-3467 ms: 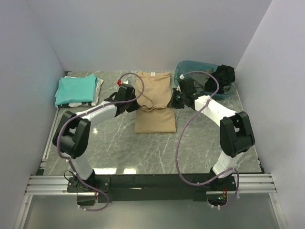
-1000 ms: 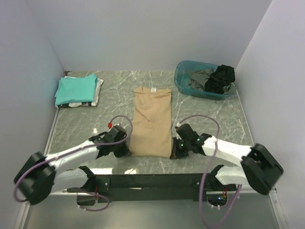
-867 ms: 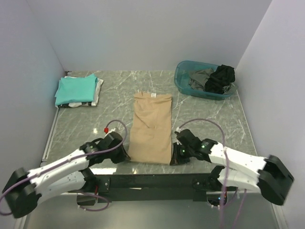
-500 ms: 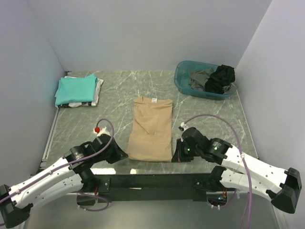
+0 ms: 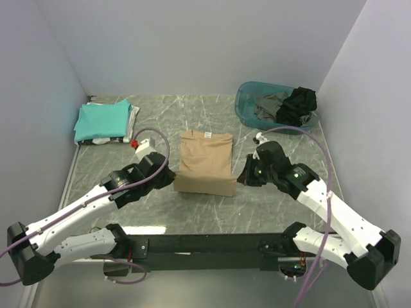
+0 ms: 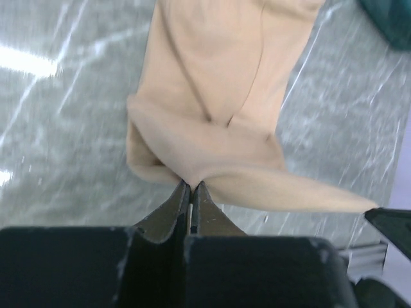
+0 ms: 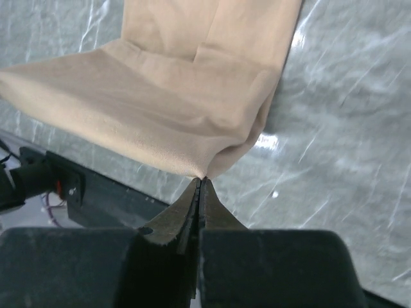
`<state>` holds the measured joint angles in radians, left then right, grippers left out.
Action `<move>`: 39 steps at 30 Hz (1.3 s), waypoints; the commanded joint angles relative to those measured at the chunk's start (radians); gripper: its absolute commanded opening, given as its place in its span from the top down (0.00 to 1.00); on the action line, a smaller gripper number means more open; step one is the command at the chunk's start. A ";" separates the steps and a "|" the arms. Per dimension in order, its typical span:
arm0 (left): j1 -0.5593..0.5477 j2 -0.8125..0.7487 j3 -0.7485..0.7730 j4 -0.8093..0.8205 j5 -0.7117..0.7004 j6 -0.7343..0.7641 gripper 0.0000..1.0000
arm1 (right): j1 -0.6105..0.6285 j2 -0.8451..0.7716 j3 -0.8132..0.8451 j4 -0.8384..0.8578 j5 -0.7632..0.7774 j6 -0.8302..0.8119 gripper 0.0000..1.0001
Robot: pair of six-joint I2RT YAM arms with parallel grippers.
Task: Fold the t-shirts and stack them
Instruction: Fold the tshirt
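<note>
A large plain tan cotton t-shirt [image 5: 205, 160] lies at the middle of the grey marble-patterned bench [image 5: 212, 208], its collar and small white neck label [image 5: 207, 135] pointing to the far edge. The near half of the shirt is raised and doubled toward the collar, so the cloth reads as a short, thick rectangle from above.

My left gripper [image 6: 191, 194] is pinched fully closed on the shirt's near left corner. Only a thin nip of fabric sits between the fingertips, with the cloth bunched into a pleat just above them. My right gripper [image 7: 199, 185] is closed just as tightly on the near right corner, again holding only the very tip. Between the two, the hem hangs in a shallow sag.

At the far left corner of the bench sits a folded teal t-shirt [image 5: 101, 119] on top of a small stack. At the far right corner a translucent blue plastic basket [image 5: 240, 102] holds crumpled dark grey and black garments [image 5: 298, 101].

I judge this to be mid-fold, bringing hem to collar. The risks I see:
- Either corner could slip free, because each grip is so shallow
- The fold could land crooked if one arm travels further than the other
- The sagging middle could touch down first and crease
- The lower layer could be dragged toward the far edge
</note>
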<state>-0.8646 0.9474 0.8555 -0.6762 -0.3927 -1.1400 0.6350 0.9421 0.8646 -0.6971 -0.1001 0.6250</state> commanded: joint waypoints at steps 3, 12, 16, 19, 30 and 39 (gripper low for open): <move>0.096 0.072 0.071 0.148 -0.060 0.121 1.00 | -0.084 0.084 0.125 0.091 -0.020 -0.113 1.00; 0.216 0.223 0.195 0.287 -0.026 0.249 0.99 | -0.225 0.213 0.227 0.168 -0.099 -0.159 1.00; 0.262 0.300 0.244 0.308 0.023 0.286 1.00 | -0.264 0.285 0.246 0.192 -0.147 -0.168 1.00; 0.282 0.350 0.275 0.331 0.026 0.306 1.00 | -0.291 0.339 0.264 0.212 -0.179 -0.176 1.00; 0.360 0.609 0.451 0.325 0.113 0.364 1.00 | -0.368 0.578 0.396 0.216 -0.220 -0.202 1.00; 0.407 0.760 0.553 0.322 0.149 0.387 0.99 | -0.405 0.770 0.510 0.229 -0.262 -0.197 1.00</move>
<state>-0.4789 1.6810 1.3426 -0.3679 -0.2501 -0.7883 0.2501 1.6726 1.3125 -0.4885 -0.3485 0.4431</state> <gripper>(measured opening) 0.022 0.004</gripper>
